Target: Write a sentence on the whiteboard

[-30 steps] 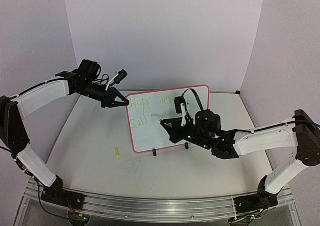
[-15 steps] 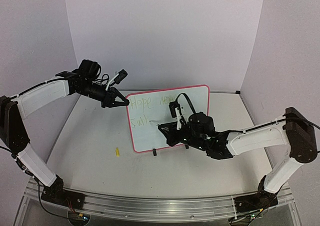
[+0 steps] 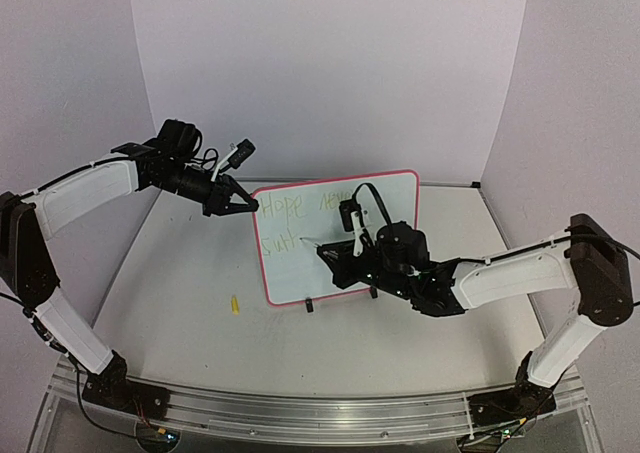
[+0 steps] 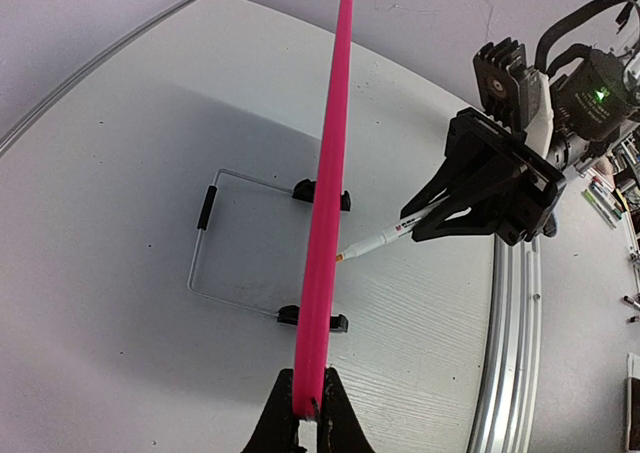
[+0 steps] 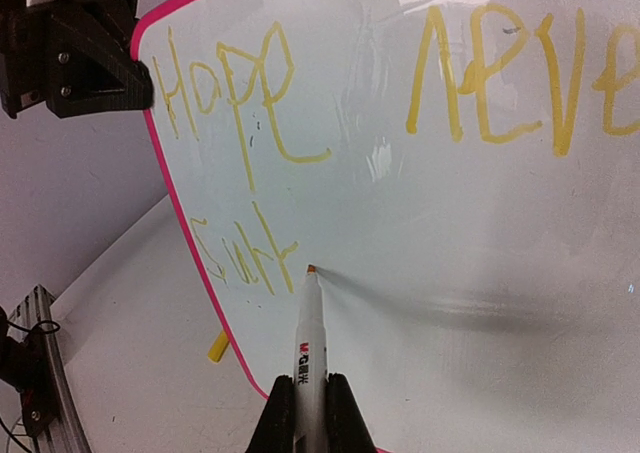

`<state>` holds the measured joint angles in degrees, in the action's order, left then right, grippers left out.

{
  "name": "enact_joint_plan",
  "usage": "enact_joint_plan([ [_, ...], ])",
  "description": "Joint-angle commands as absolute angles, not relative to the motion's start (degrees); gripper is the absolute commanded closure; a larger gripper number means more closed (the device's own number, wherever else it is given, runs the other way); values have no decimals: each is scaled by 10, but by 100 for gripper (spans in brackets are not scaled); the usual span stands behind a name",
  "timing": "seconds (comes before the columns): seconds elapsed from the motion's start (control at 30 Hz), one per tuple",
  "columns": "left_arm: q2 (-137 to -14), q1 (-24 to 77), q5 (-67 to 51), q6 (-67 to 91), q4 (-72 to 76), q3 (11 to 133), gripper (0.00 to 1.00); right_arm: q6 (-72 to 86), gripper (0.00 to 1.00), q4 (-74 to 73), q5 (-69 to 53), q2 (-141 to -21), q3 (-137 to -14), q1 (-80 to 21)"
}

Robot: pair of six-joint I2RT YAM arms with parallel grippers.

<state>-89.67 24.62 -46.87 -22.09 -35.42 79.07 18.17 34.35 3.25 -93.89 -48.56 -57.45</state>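
— Where's our whiteboard [image 3: 290, 273]?
— Standing on the surface [image 3: 180, 303]; our left fingers [image 3: 238, 204] pinch its corner. Our right fingers [image 3: 335, 257] squeeze the pen [image 5: 308, 343], tip just past the words [image 5: 245, 258].

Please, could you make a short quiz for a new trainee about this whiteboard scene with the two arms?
1. True or false: the left tool grips the whiteboard by its pink frame.
2. What does the right tool hold? A) an eraser B) a marker C) a cloth
3. Fill in: the first word of the sentence on the board is "____".
Key: 1 true; 2 B; 3 Hope.
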Motion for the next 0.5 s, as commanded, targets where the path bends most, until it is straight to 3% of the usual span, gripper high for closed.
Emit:
enact_joint_plan([
  [0.0, -917, 263, -444, -233, -391, 785, 100, 190, 100, 340, 69, -927, -483, -568],
  [0.47, -917, 263, -446, -233, -391, 785, 100, 173, 100, 331, 81, -898, -483, -566],
])
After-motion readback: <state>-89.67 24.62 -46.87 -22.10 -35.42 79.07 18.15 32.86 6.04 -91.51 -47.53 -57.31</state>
